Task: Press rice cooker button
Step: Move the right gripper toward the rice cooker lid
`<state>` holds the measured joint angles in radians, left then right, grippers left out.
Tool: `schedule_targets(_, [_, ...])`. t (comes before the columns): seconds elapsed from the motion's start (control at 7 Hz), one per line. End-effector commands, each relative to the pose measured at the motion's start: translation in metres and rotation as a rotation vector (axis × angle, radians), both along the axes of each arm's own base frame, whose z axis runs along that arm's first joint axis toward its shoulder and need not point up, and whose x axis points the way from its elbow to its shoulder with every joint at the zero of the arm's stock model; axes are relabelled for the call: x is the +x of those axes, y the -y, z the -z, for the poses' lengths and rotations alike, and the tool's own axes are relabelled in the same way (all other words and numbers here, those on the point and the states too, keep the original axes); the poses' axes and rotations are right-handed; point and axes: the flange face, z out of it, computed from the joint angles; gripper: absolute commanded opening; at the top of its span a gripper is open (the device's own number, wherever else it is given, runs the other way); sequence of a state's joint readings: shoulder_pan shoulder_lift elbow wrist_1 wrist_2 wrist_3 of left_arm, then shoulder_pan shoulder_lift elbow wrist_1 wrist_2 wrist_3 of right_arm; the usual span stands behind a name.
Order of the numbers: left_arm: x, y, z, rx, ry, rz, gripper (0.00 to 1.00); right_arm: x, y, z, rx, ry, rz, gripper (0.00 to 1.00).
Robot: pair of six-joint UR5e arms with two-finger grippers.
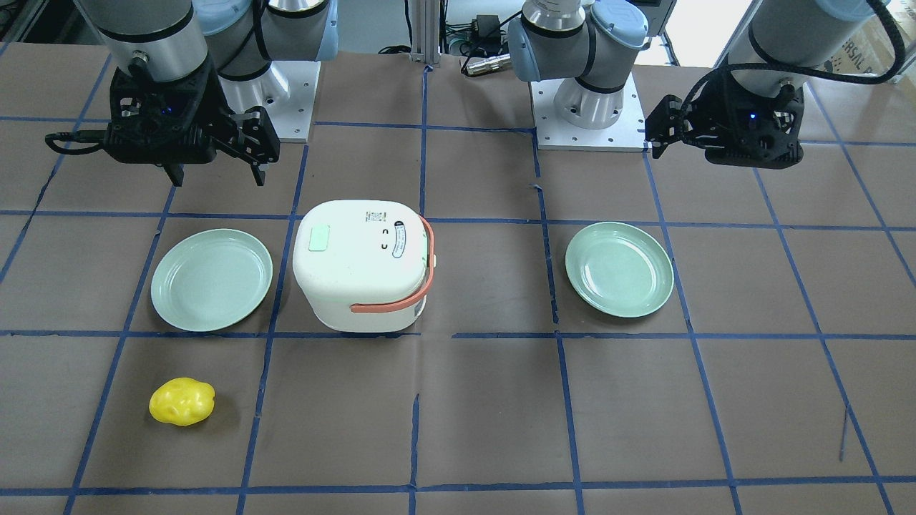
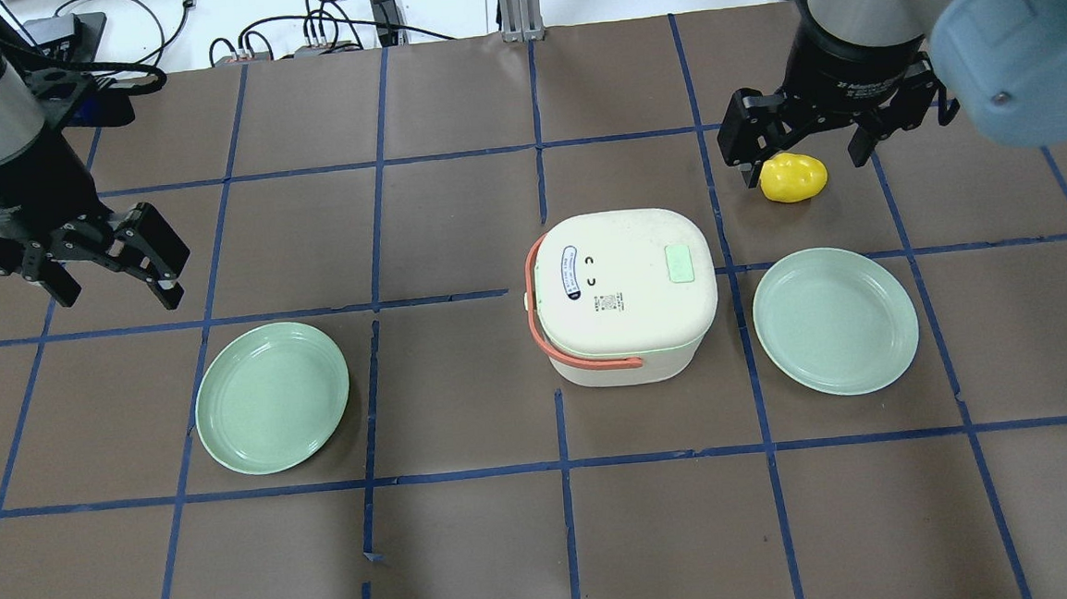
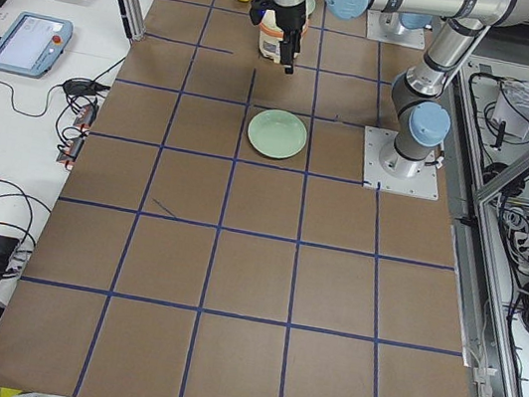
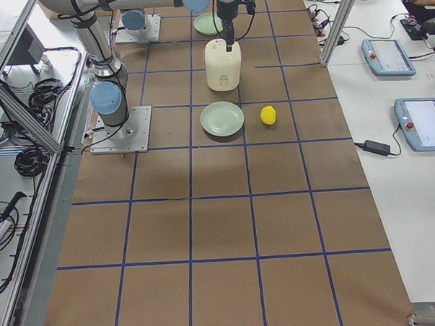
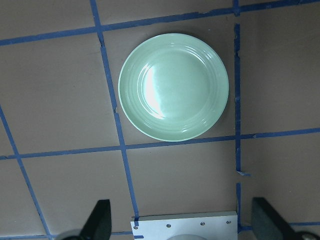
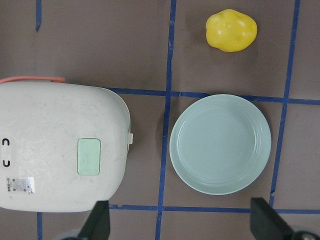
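The white rice cooker (image 2: 621, 299) with a salmon handle stands at the table's middle, lid shut. Its pale green button (image 2: 680, 263) sits on the lid's right side and also shows in the right wrist view (image 6: 89, 156) and the front view (image 1: 318, 238). My right gripper (image 2: 803, 161) is open and empty. It hangs high above the table, beyond and to the right of the cooker. My left gripper (image 2: 116, 288) is open and empty, far to the left of the cooker. Both pairs of fingers (image 6: 97, 222) stand wide apart in the wrist views.
A green plate (image 2: 836, 320) lies right of the cooker, and another green plate (image 2: 272, 397) lies to the left, under the left wrist camera (image 5: 173, 87). A yellow lemon-like object (image 2: 794, 178) lies beyond the right plate, below my right gripper. Blue tape lines grid the brown table.
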<state>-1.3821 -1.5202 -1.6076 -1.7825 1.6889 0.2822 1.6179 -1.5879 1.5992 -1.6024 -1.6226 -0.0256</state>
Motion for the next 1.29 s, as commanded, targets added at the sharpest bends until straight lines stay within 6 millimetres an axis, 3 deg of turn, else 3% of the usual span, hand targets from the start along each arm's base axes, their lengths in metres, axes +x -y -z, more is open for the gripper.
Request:
schedule_targets(0.0, [0.0000, 0.0000, 0.0000, 0.000, 0.000, 0.000, 1.00, 0.0012, -0.0053, 0.0018, 0.001, 0.012, 0.005, 1.00])
schedule_targets(1.14, [0.0000, 0.0000, 0.0000, 0.000, 0.000, 0.000, 1.00, 0.0065, -0.0026, 0.0045, 0.005, 0.042, -0.002, 1.00])
